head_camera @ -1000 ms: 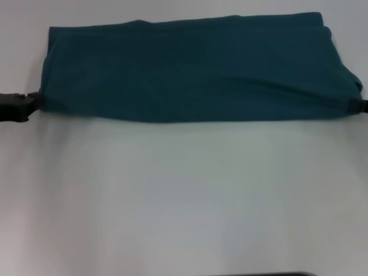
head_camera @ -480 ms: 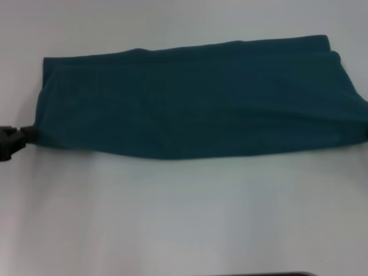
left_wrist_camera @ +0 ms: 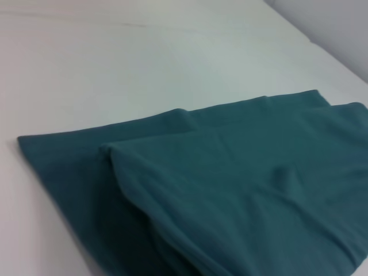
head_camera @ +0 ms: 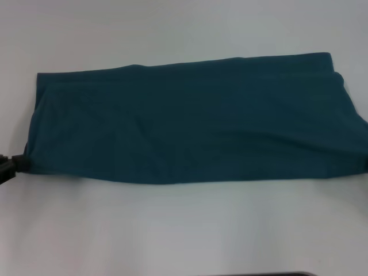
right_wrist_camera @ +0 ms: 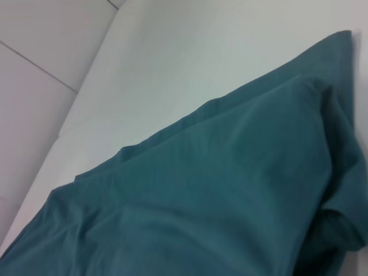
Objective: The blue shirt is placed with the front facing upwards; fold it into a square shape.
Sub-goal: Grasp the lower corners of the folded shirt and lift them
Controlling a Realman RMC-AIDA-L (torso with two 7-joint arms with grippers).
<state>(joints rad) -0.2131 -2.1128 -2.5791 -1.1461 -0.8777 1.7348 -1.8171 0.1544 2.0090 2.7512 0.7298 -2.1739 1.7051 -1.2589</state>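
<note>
1. One blue shirt [head_camera: 195,121] lies on the white table [head_camera: 184,230], folded into a wide band of at least two layers; plain teal side up, no lettering visible.
2. Left wrist view: upper layer sits set back from the lower layer's edge [left_wrist_camera: 63,172]. Right wrist view: bunched cloth at the band's right end.
3. Left claw [head_camera: 10,165] at the band's near left corner, touching the cloth; it is clamped on the corner.
4. Right claw: out of frame in every view; the band's right end runs to the head view's edge.
5. Handling (judgement): soft, light, limp knit; sags and wrinkles when lifted, layers may slide apart. Best held at the end corners, pinching all layers together.
6. Count: one shirt, one claw visible.
</note>
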